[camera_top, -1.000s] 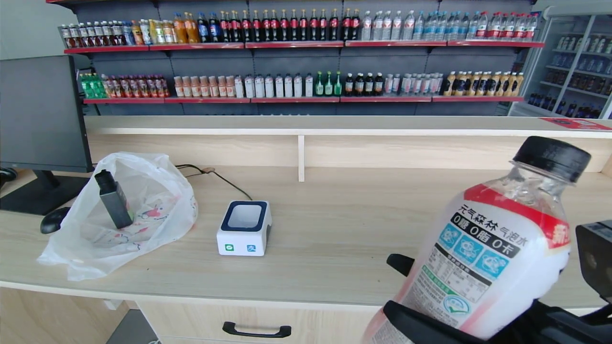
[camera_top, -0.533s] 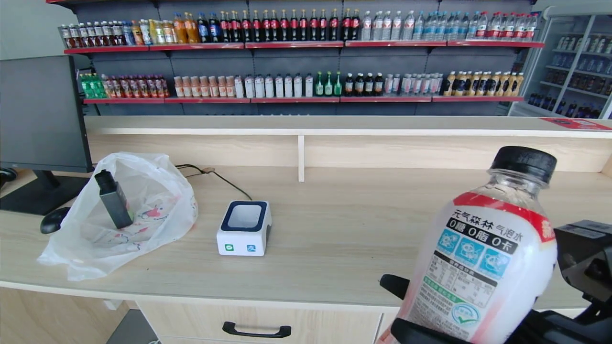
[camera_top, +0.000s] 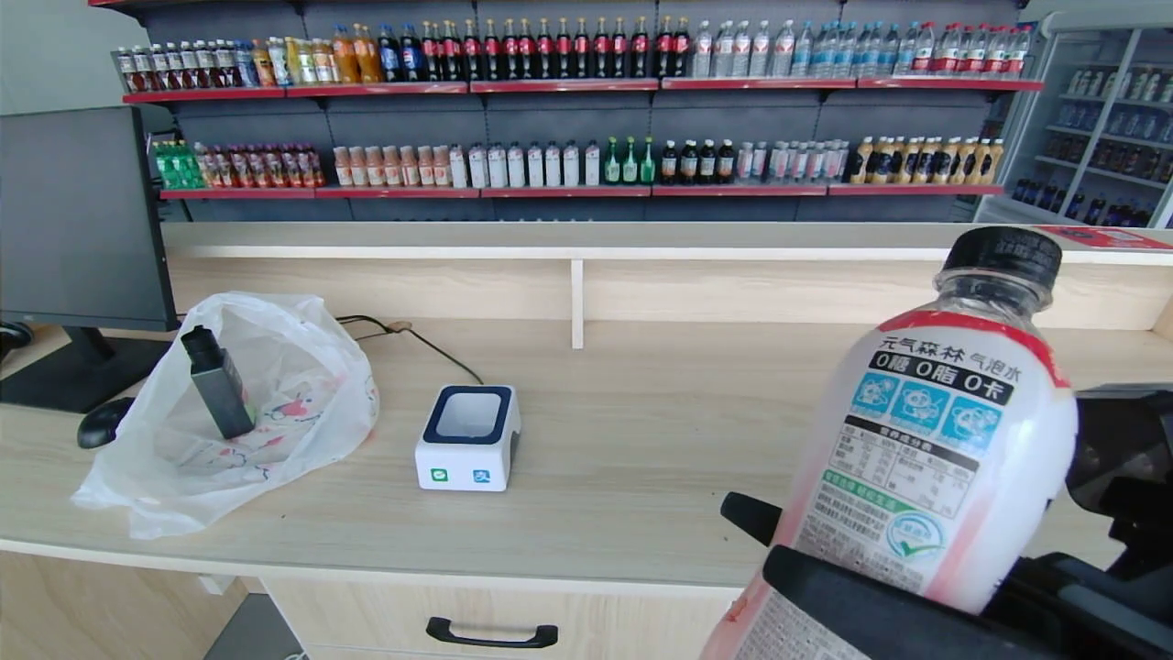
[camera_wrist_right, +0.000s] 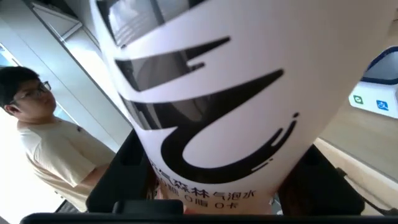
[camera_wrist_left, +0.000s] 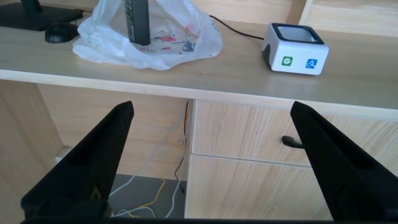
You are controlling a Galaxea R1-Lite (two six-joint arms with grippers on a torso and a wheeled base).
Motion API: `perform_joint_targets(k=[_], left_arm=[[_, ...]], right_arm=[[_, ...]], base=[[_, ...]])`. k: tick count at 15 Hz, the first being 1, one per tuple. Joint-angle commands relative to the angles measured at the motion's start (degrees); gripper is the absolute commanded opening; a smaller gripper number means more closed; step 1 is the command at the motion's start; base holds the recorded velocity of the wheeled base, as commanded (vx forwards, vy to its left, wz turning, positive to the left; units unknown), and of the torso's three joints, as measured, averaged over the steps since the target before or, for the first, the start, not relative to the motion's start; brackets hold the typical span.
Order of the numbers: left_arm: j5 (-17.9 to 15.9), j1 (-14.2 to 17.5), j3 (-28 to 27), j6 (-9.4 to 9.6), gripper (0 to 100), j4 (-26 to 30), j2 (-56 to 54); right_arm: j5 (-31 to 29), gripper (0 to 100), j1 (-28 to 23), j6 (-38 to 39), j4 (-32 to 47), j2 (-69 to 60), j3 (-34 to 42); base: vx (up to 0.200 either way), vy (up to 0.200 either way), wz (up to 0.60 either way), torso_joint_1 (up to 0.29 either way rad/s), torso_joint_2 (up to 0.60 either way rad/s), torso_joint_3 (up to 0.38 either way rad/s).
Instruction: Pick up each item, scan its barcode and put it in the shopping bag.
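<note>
I count: one bottle (camera_top: 926, 440), pinched around the middle of its body by my right pincer (camera_top: 806, 559), aloft over the right end of the counter (camera_top: 641, 440); one scanner (camera_top: 468, 437); one bag (camera_top: 302, 385) holding one dark carton (camera_top: 218, 382); left pincer (camera_wrist_left: 211, 162) spread.

A shop checkout: drink-stocked shelves (camera_top: 568, 87) behind a wooden counter (camera_top: 641, 440) (barcode scanner (camera_top: 468, 437) and monitor (camera_top: 78, 220) on it).

The bottle (camera_top: 926, 431) bears a label with a band of characters, 3 blue icons and a green tick seal. The scanner (camera_top: 468, 440) front shows 2 icons, green and blue.
</note>
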Motion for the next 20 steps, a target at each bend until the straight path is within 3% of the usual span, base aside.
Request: perform_joint_targets(k=[1, 11, 20], left_arm=[[0.01, -0.07, 0.0, -0.02, 100, -0.01, -0.02], [0.01, 0.01, 0.0, -0.02, 100, -0.01, -0.02], [0.01, 0.01, 0.0, -0.02, 100, -0.01, -0.02]], right_arm=[[0.03, 0, 0.02, 2.22, -0.01, 0.07, -2.55], [0.03, 0, -0.07, 9.61, -0.01, 4.11, -13.01], [0.03, 0, 0.02, 9.52, -0.01, 3.59, -12.74]], base=[[0.0, 0.0, 0.0, 0.0, 0.0, 0.0], [0.0, 0.0, 0.0, 0.0, 0.0, 0.0], [0.0, 0.0, 0.0, 0.0, 0.0, 0.0]])
